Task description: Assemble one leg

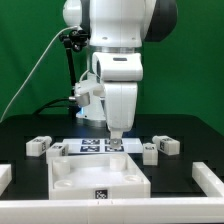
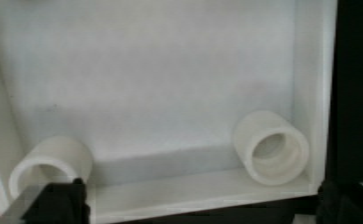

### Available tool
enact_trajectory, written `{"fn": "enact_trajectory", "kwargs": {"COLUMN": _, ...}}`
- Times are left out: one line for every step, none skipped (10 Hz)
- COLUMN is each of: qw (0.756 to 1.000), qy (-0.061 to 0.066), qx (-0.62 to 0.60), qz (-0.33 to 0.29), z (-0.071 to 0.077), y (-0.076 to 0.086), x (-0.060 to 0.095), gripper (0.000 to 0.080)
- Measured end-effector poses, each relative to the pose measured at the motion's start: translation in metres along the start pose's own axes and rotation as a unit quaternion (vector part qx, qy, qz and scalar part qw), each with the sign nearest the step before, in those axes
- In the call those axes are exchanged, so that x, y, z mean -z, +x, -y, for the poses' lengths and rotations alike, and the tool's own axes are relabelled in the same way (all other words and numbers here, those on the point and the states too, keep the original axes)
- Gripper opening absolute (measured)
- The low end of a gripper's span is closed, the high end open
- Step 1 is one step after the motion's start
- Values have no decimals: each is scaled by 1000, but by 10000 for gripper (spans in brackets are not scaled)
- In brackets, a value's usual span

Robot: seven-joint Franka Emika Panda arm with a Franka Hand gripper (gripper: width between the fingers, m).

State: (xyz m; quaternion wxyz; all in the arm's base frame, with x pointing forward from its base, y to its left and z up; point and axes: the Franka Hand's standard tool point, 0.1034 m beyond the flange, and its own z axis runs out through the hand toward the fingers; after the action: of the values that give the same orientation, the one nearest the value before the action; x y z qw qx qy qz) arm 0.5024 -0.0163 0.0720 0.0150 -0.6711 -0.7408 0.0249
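Several legs lie on the black table in the exterior view: two at the left (image 1: 38,146) (image 1: 57,152) and two at the right (image 1: 150,152) (image 1: 166,144), each a small white block. My gripper (image 1: 115,141) points down at the far edge of the wide white panel (image 1: 70,178), apart from every leg. In the wrist view the gripper (image 2: 210,203) is open and empty, its dark fingers (image 2: 53,200) set wide apart. Beyond them the panel's recessed face (image 2: 160,90) shows two round corner sockets (image 2: 268,150) (image 2: 50,166). No leg shows in the wrist view.
The marker board (image 1: 92,147) lies flat just behind the panel, under the gripper. White blocks sit at the table's front left (image 1: 5,178) and front right (image 1: 208,176). A black cable hangs behind the arm at the exterior view's left.
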Motion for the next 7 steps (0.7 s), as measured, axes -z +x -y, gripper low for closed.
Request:
{"fn": "enact_trajectory", "kwargs": {"qw": 1000, "qy": 3, "qx": 14, "qz": -4, "z": 19, "y": -12, "x": -14, "gripper": 650}}
{"fn": "enact_trajectory", "kwargs": {"qw": 1000, "qy": 10, "qx": 23, "qz": -8, "z": 35, "y": -23, "x": -26, "gripper": 650}}
{"fn": "enact_trajectory", "kwargs": {"qw": 999, "qy": 14, "qx": 30, "qz": -12, "z": 41, "y": -30, "x": -35, "gripper": 650}}
{"fn": "enact_trajectory", "kwargs": {"qw": 999, "qy": 14, "qx": 41, "qz": -16, "z": 45, "y": -37, "x": -46, "gripper": 650}}
{"fn": "enact_trajectory", "kwargs": {"qw": 999, "qy": 17, "qx": 42, "qz": -18, "z": 49, "y": -40, "x": -54, "gripper": 650}}
{"fn": "enact_trajectory", "kwargs": {"qw": 999, "qy": 15, "qx": 46, "qz": -20, "z": 50, "y": -43, "x": -60, "gripper": 650}}
{"fn": "enact_trajectory", "kwargs": {"qw": 999, "qy": 14, "qx": 46, "qz": -21, "z": 51, "y": -45, "x": -65, "gripper": 650}}
